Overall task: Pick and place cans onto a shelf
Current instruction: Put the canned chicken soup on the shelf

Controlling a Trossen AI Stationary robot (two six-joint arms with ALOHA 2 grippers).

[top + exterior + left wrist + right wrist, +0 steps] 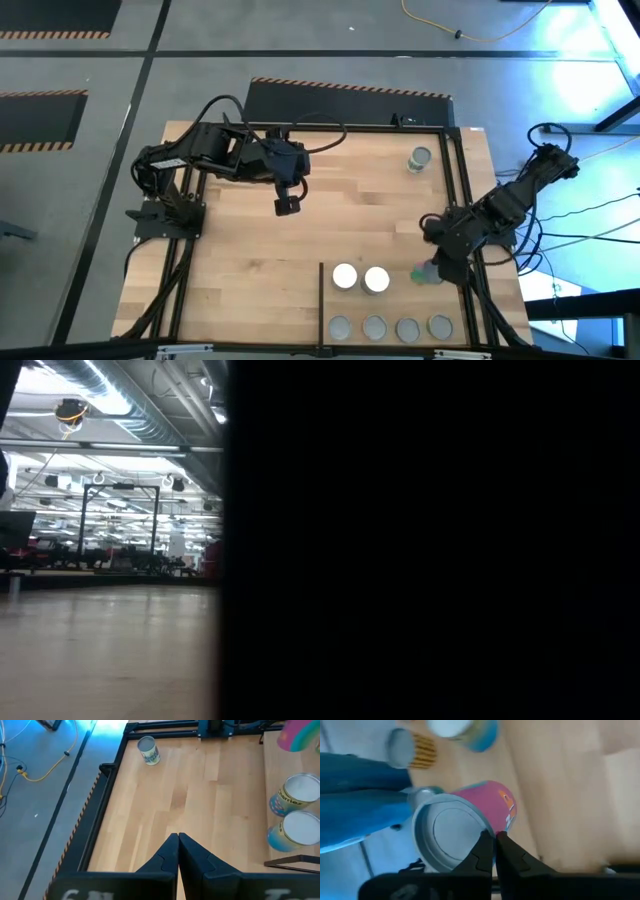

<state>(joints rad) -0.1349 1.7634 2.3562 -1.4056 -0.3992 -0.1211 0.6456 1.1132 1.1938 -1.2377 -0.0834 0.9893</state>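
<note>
A: Right tool [493, 836] first. State?

B: Fingers together, pinched on the rim of the pink can [470, 827], which hangs tilted in the air over the desk's right side, just beside the shelf [400, 305]. In the overhead view that can [425, 272] is not yet among the others.

A: Left tool [178, 839]?

B: Fingers pressed together, holding nothing, hanging over bare desk [250, 250] well up and left of the shelf.

A: Count on the shelf?

B: Two white-topped cans [345, 276] nearest the divider bar [321, 300], and a row of four grey-topped cans [374, 327] behind them toward the desk's near edge. Six placed, by my judgement.

A: Left to do?

B: The pink can, plus a lone can [420, 159] standing far from the shelf, near the desk's far right corner. So roughly three quarters done.

A: Any writing?

B: The lone can [148, 750] carries a label with lettering, too small to read. The white-topped pair have script on bluish sides, not legible. The pink can shows an orange mark, unreadable.
</note>
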